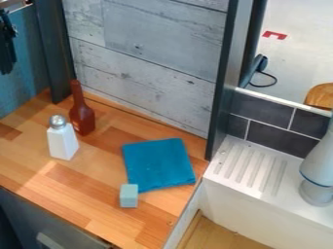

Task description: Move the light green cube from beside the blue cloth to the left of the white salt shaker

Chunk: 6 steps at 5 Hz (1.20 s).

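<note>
Light-blue block (129, 195): you have it nearest the camera, below and well to the right of the end effector (7, 52), at a corner of the folded blue cloth (159, 164).
Dark form at upper left: seems to be the end effector, cut off by the edge; you cannot tell if it is wide, narrow or holding something.
White shaker (62, 142): upright on the desk (26, 158), below and right of the end effector; probably light, stiff, smooth. You can best hold its middle, under the silver cap (58, 121).
Brown bottle (82, 120): upright beside the shaker, more to the right; likely stiff, rather slippery. Its thin neck is easy for you to grip, but it may tip.
Hidden: back sides of both; block-to-cloth contact is unclear.
</note>
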Each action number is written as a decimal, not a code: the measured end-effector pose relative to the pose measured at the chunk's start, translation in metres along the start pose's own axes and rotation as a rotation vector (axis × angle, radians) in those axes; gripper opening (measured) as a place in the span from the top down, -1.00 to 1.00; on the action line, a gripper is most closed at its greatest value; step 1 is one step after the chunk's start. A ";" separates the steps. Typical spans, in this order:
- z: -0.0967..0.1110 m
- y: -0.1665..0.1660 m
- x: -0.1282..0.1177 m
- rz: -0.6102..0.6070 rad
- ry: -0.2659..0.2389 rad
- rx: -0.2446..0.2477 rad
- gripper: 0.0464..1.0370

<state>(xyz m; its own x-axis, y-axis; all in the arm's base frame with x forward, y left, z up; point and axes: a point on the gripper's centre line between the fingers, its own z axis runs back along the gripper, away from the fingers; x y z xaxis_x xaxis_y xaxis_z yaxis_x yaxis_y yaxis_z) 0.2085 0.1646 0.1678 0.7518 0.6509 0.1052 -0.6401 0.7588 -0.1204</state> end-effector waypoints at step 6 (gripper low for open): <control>-0.095 -0.044 -0.077 -0.348 -0.030 0.230 -0.93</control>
<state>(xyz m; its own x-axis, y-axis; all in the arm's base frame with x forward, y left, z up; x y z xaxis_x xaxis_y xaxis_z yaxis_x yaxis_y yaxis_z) 0.1936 0.0792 0.0715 0.9270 0.3522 0.1294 -0.3694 0.9170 0.1504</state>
